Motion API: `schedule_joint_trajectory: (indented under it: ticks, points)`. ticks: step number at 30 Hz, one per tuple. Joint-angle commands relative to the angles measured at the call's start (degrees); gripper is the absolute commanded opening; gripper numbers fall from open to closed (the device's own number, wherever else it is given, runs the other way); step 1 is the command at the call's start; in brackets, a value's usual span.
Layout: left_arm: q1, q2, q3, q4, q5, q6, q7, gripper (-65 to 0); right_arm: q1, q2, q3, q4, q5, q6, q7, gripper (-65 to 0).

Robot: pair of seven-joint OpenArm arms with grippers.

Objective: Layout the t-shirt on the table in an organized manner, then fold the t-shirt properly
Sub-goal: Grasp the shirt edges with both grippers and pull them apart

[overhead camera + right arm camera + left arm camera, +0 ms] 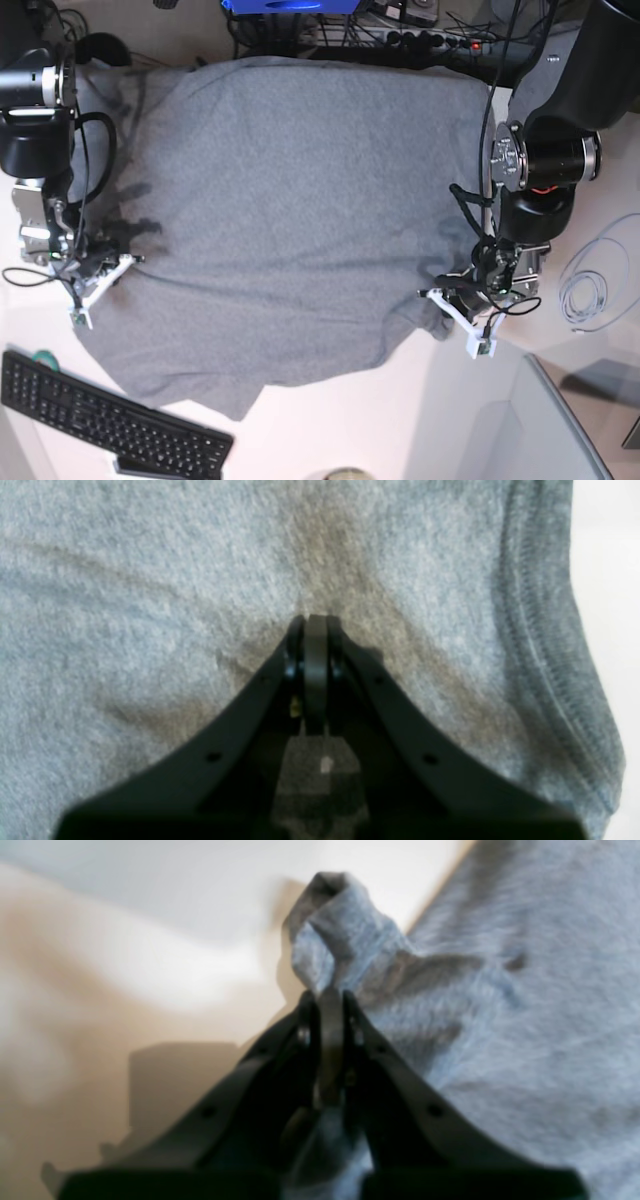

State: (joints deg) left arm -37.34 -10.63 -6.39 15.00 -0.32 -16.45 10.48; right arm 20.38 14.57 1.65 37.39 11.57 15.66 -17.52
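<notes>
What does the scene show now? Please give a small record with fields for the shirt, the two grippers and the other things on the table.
garment: t-shirt, grey, spread over most of the table, lower edge uneven
left gripper: shut on a raised bunch of the shirt's edge, at the right of the base view
right gripper: shut, tip against the fabric with creases running from it; whether it pinches cloth cannot be told
other things: black keyboard at the table's near left corner, coiled white cable at the right

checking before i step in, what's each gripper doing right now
left gripper: shut on a bunched fold of the t-shirt.
right gripper: shut, tips against the t-shirt; whether it pinches cloth cannot be told.
</notes>
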Motion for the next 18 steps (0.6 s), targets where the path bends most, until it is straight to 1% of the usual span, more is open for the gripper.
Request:
schedule_joint_trajectory:
  ticks: [1, 2, 4, 8, 10, 13, 15, 18]
  points:
    - [-1.56, -0.40, 0.02, 2.89, -0.34, -0.04, -0.59, -65.0, -0.03, 0.25, -0.11, -0.16, -0.45, 0.82, -2.57, -65.0]
    - [-1.21, -0.40, 0.28, 4.64, -0.34, -0.04, -0.50, -65.0, -0.03, 0.25, -0.11, -0.16, -0.45, 0.82, -2.57, -65.0]
    - [-0.59, -0.66, 0.37, 8.69, -0.34, -0.04, 1.96, -65.0, -0.12, 0.25, 0.15, -0.16, -0.45, 0.82, -2.57, -65.0]
    - [-0.24, -3.12, 0.46, 14.31, -0.34, -0.04, 6.53, -65.0, -0.21, 0.33, 0.24, -0.16, -0.45, 0.82, -2.57, -65.0]
    - [-0.24, -4.53, 0.46, 15.02, -0.25, -0.04, 6.97, -65.0, -0.21, 0.51, 0.24, -0.16, -0.45, 0.82, -2.57, -65.0]
    - [-0.15, -5.06, 0.46, 14.93, -0.17, -0.04, 6.97, -65.0, -0.21, 0.42, 0.24, -0.16, -0.45, 0.82, -2.57, -65.0]
    - [0.64, -5.06, 0.55, 14.93, 2.03, -0.04, 6.71, -65.0, -0.21, 0.25, 0.06, -0.16, -0.45, 0.82, -2.57, -65.0]
    - [1.61, -4.44, -0.07, 15.19, 7.57, 0.05, 6.44, -65.0, -0.12, 0.16, -0.02, -0.16, -0.45, 0.82, -2.57, -65.0]
